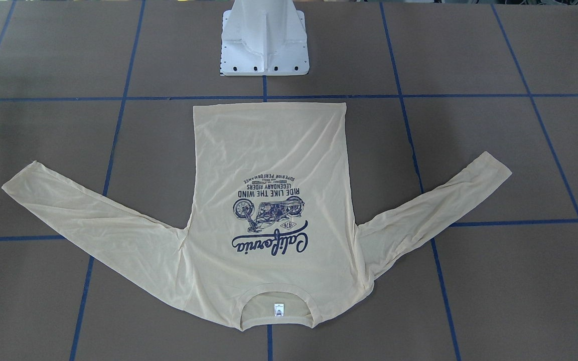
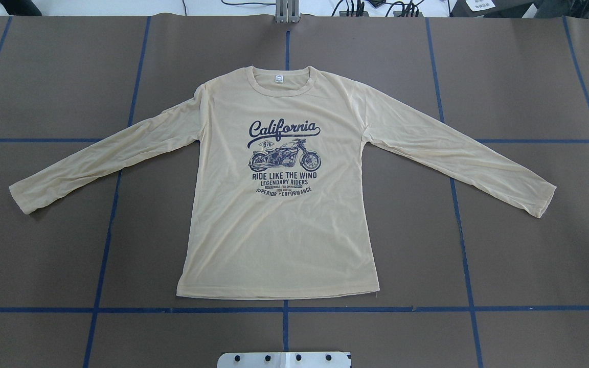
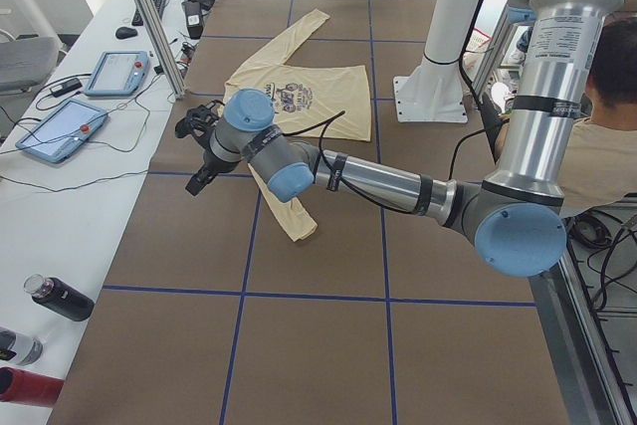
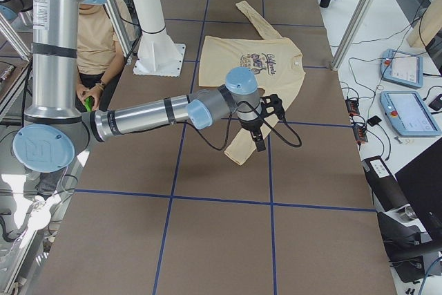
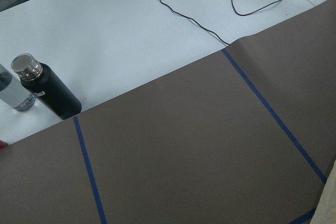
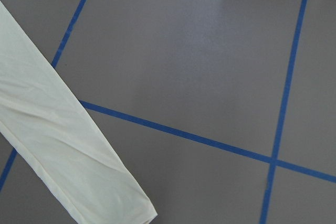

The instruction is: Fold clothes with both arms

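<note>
Reading this as pre-fold staging. T-shirt (image 2: pixel 279 225) lies flat and print up in the middle of the table (image 2: pixel 44 76), hem toward the robot base (image 1: pixel 265 40), collar away, both sleeves splayed out. Nothing folded yet.

Left arm (image 3: pixel 378 181) reaches out with the left gripper (image 3: pixel 199 176) hanging above the table by the left sleeve (image 2: pixel 105 161). Right arm (image 4: pixel 145 115) mirrors it, right gripper (image 4: pixel 258 139) by the right sleeve (image 2: pixel 458 153). Right wrist view has the cuff (image 6: pixel 105 182) in frame, so it's likely lined up for a sleeve pick.

Symmetric pose makes sense: fabric is thin, so pulling one side alone would probably skew it.

Grippers show only in the side views, and both pairs of fingers are apart.
</note>
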Controlling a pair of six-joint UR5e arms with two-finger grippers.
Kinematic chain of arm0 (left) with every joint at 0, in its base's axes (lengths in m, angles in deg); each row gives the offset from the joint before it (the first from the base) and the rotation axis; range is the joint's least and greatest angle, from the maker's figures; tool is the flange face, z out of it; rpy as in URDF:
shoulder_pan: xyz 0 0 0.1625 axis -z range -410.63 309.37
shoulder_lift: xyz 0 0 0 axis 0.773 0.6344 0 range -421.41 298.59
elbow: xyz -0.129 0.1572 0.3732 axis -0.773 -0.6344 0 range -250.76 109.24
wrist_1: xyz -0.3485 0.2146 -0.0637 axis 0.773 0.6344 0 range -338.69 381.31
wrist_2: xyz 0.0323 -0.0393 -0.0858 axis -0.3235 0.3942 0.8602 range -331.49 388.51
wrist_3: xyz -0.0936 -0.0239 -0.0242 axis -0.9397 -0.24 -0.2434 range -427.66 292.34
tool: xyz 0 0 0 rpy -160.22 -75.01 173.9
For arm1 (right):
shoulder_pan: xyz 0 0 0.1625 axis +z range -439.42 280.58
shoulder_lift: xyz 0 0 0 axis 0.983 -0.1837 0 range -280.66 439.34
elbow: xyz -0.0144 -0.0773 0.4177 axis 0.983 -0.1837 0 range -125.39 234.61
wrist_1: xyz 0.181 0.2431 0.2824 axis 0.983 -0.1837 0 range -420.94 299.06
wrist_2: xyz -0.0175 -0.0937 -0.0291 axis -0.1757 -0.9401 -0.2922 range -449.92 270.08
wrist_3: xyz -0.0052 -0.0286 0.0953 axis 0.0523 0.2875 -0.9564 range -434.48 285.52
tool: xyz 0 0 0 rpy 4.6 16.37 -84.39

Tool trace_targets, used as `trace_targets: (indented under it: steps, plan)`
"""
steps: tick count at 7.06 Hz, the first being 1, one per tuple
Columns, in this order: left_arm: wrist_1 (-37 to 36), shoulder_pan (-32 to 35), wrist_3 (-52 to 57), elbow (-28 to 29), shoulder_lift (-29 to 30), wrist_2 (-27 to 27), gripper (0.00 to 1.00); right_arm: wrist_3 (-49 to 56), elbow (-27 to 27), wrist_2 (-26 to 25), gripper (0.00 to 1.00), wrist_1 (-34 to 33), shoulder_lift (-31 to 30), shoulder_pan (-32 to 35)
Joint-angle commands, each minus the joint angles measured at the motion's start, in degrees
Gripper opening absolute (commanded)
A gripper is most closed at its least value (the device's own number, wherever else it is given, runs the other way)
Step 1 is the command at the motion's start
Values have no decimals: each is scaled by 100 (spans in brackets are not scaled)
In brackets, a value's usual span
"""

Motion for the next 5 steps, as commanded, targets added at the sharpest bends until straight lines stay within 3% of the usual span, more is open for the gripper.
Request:
trace_targets:
  steps: [1, 3, 5]
  plan:
    - [55, -61, -16, 13, 0, 3, 100, -1566, -514, -994, 100, 1681, -325, -1129]
    - [55, -70, -16, 4, 0, 3, 100, -2286, -1858, -1199, 97, 3491, -230, -1491]
    - [55, -70, -16, 4, 0, 3, 100, -2642, -1882, -1375, 86, 3693, -247, -1738]
